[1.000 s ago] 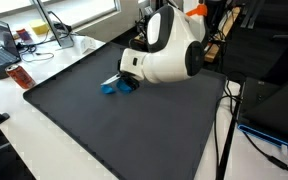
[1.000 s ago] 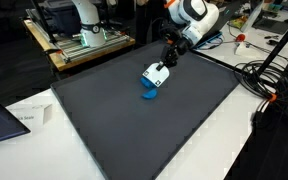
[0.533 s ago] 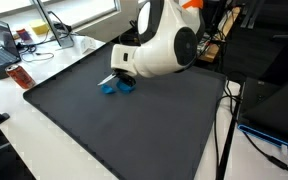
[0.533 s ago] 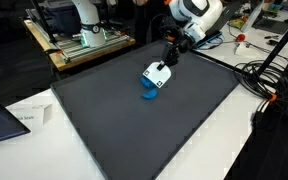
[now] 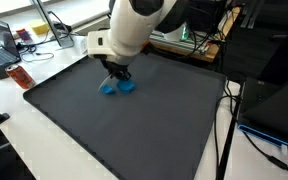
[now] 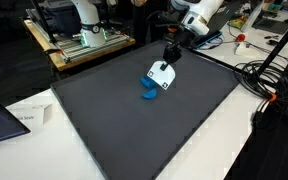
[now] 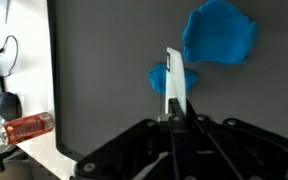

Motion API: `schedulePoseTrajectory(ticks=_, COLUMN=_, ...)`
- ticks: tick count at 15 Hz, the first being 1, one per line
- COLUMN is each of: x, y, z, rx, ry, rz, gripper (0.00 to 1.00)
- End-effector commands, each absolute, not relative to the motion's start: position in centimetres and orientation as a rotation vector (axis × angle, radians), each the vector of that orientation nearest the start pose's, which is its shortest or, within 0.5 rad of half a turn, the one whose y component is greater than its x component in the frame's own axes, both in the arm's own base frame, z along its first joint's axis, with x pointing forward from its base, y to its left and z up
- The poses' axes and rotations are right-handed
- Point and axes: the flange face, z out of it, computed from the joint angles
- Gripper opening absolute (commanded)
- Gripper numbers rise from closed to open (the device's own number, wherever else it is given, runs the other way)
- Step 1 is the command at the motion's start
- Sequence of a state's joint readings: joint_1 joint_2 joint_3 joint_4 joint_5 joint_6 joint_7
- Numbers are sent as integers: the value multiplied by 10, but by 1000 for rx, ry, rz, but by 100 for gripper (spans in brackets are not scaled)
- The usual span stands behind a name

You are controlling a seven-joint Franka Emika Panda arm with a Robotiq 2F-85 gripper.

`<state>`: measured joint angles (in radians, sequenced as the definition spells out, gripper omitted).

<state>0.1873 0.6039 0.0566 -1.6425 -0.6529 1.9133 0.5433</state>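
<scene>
I have the gripper (image 5: pixel 116 73) low over two blue lumps (image 5: pixel 117 87).
In both exterior views the blue lumps (image 6: pixel 149 94) lie on the black mat (image 5: pixel 134 130), away from its near edge. In the wrist view the fingers (image 7: pixel 174 85) look pressed together beside the smaller lump (image 7: pixel 159 78).

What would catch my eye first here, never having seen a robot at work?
The bulky white robot arm stands out first, leaning over a wide dark mat that covers most of the table. Just below its gripper, near the mat's far side, lie two bright blue pieces, the only vivid colour on the mat. In the wrist view one is clearly larger than the other.
</scene>
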Motion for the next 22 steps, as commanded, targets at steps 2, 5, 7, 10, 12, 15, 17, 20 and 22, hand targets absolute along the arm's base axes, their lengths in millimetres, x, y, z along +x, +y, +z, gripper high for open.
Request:
schedulePoseTrajectory(ticks=2, x=637, y=96, z=273, rx=2671, ry=135, rz=-150, gripper=1)
schedulePoseTrajectory(ticks=5, x=636, y=89, z=281, rx=2747, ry=231, rz=-158, gripper=1)
schedulePoseTrajectory(ticks=7, x=634, y=85, z=286, rx=2789, ry=303, rz=-153, gripper=1)
schedulePoseTrajectory(ticks=10, x=632, y=78, z=295, rx=2847, ry=422, rz=-132, gripper=1)
schedulePoseTrajectory(ticks=12, x=631, y=72, z=302, rx=2876, ry=497, rz=-131, gripper=1)
schedulePoseTrajectory(ticks=15, x=630, y=61, z=313, rx=2937, ry=622, rz=-135, gripper=1)
schedulePoseTrajectory(ticks=17, x=630, y=54, z=319, rx=2998, ry=684, rz=-147, gripper=1)
schedulePoseTrajectory(ticks=20, x=631, y=44, z=325, rx=3130, ry=757, rz=-143, gripper=1)
schedulePoseTrajectory(ticks=22, x=631, y=34, z=325, rx=3209, ry=771, rz=-132, gripper=1)
